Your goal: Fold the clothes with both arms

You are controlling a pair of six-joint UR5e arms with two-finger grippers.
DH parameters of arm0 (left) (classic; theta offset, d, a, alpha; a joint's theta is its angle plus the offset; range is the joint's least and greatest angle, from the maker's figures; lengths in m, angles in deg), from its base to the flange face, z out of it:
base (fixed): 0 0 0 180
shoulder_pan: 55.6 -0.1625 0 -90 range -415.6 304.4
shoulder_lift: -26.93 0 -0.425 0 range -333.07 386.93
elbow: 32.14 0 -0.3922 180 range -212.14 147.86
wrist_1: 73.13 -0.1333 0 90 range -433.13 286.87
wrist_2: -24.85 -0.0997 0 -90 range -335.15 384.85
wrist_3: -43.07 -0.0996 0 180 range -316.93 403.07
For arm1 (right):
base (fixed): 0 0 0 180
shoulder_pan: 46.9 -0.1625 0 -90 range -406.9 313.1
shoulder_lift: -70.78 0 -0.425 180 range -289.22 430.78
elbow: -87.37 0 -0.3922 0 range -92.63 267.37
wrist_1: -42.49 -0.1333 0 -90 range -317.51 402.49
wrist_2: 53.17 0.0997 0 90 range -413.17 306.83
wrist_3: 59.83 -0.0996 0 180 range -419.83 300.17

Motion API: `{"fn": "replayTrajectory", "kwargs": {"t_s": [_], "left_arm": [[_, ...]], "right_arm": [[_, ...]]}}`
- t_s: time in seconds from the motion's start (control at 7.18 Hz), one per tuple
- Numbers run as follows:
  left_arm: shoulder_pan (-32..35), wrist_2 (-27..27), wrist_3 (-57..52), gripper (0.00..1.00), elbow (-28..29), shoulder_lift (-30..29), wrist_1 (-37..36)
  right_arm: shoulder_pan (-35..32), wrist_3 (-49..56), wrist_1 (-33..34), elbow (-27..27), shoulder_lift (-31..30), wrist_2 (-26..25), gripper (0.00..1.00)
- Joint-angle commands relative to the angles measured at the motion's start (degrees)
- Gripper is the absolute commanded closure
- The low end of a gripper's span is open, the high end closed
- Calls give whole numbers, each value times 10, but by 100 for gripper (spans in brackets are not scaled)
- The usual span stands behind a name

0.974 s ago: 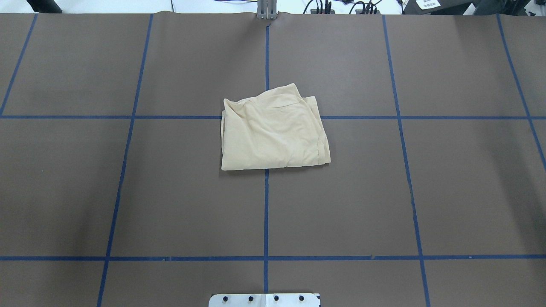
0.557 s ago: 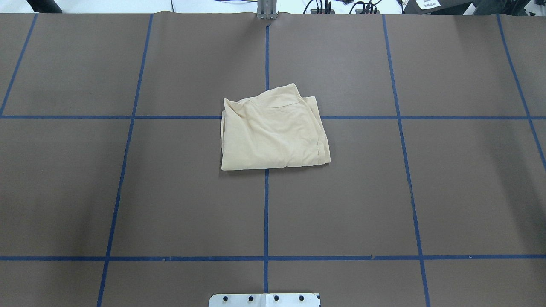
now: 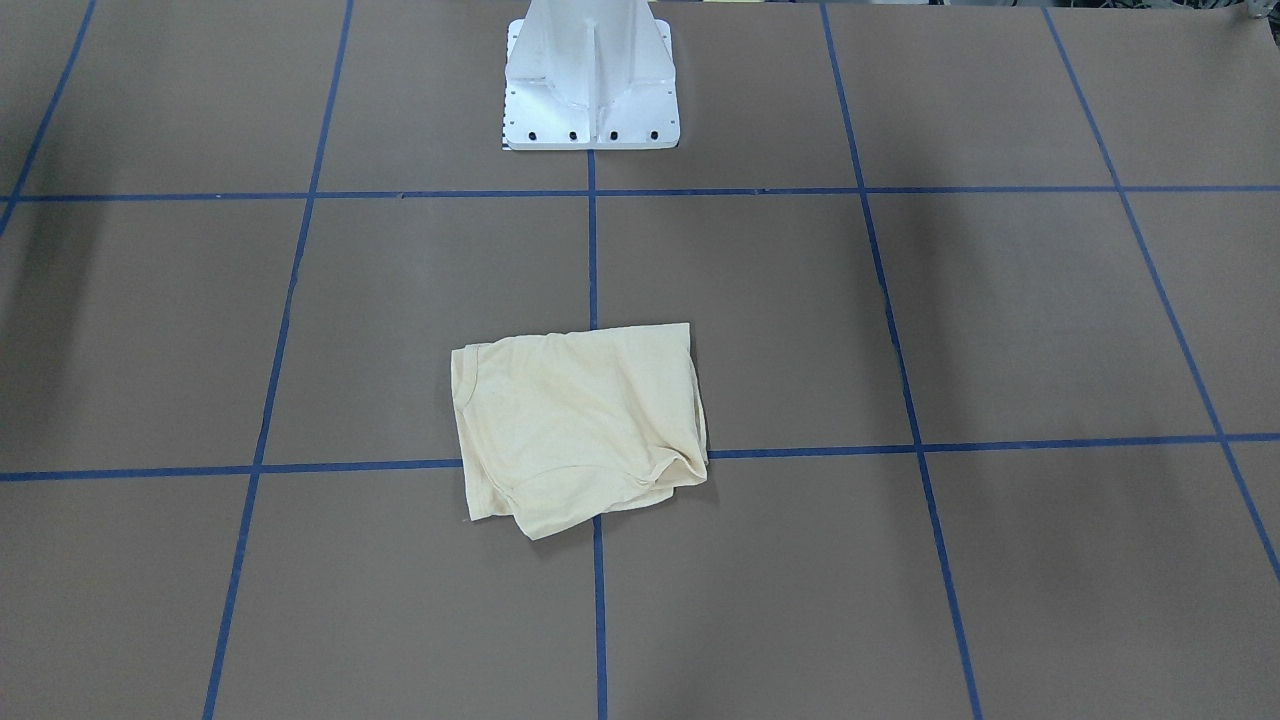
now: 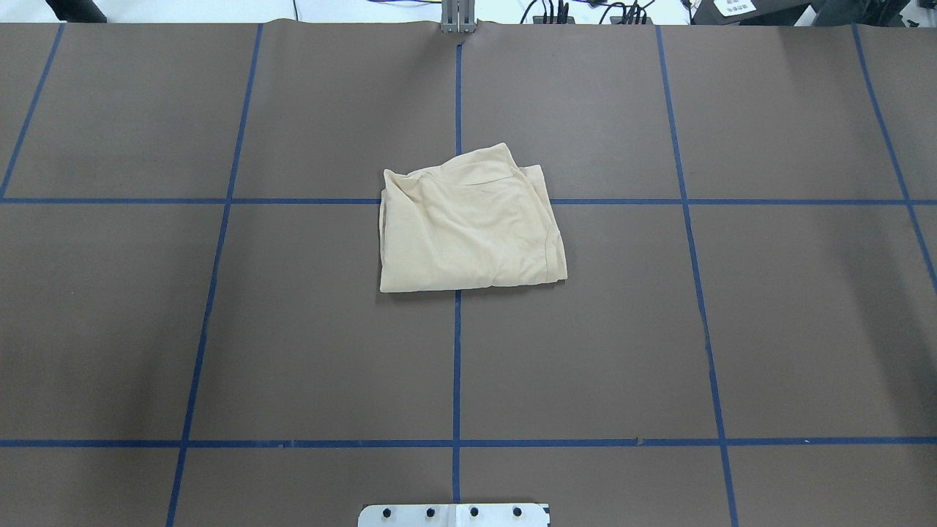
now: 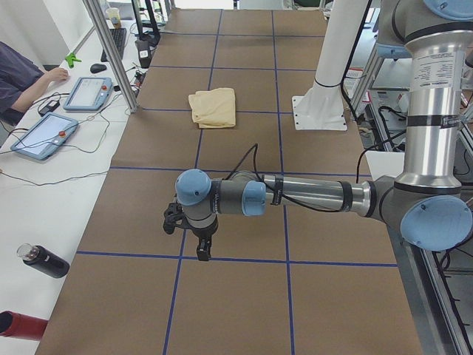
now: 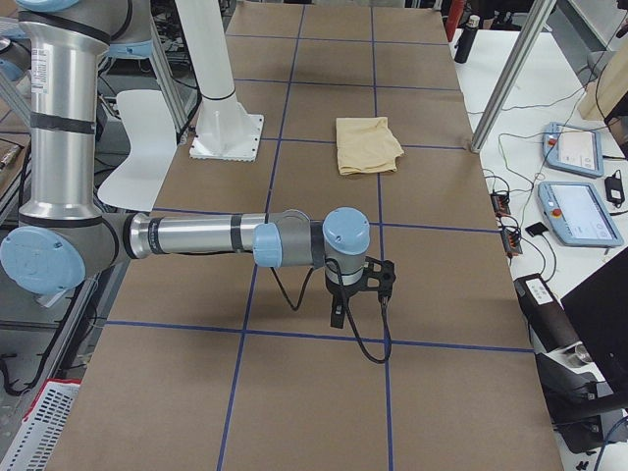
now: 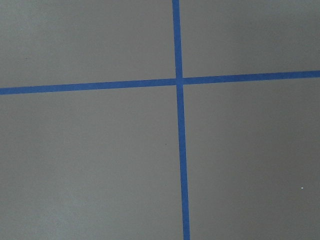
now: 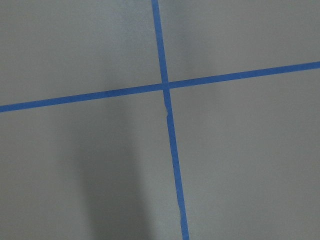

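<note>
The clothes are one pale cream-yellow shirt (image 4: 468, 223), folded into a compact rectangle at the table's middle, over a crossing of blue tape lines. It also shows in the front-facing view (image 3: 575, 430) and both side views (image 5: 213, 107) (image 6: 366, 145). No print shows on it. My left arm reaches low over the table's left end, its gripper (image 5: 201, 248) pointing down, far from the shirt. My right gripper (image 6: 337, 314) hangs likewise over the right end. Both show only in the side views, and both are open. Both wrist views hold only brown mat and blue tape.
The white pedestal base (image 3: 590, 90) stands at the robot's side of the table. A side table holds teach pendants (image 5: 44, 137), a black bottle (image 5: 43, 260) and a person's arm (image 5: 22, 78). A metal post (image 5: 111, 52) rises at the table's edge.
</note>
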Motion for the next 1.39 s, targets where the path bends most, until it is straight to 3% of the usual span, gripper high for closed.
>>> {"fn": "replayTrajectory", "kwargs": {"t_s": [0.0,0.97,1.25], "left_arm": [[0,0,-3,1,-1,-1,0],[0,1,-5,1,-5,0,0],[0,1,-5,1,-6,0,-1]], "right_arm": [[0,0,-2,20,1,1,0],[3,10,-5,36,2,-1,0],[2,61,-5,35,1,-2,0]]}}
